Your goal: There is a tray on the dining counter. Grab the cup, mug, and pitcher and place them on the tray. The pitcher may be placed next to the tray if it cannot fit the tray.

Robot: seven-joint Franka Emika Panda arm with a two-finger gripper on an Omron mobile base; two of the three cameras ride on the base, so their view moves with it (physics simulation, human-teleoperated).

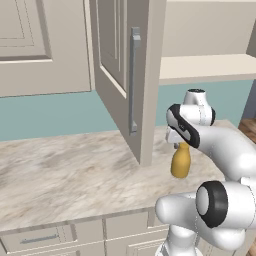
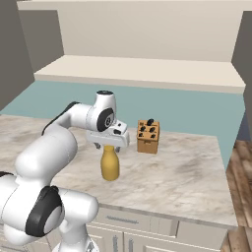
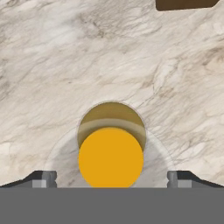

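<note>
The mustard-yellow pitcher stands upright on a marbled counter. My gripper hangs straight above its narrow neck, pointing down. It is open and holds nothing. In the hand view I look down on the pitcher's round top, centred between the two fingertips, which stand wide apart on either side without touching it. The tray, cup and mug are out of view.
A brown wooden knife block stands behind and to the right of the pitcher. An open cabinet door with a long handle hangs over the counter to the pitcher's left. The counter ends at the right.
</note>
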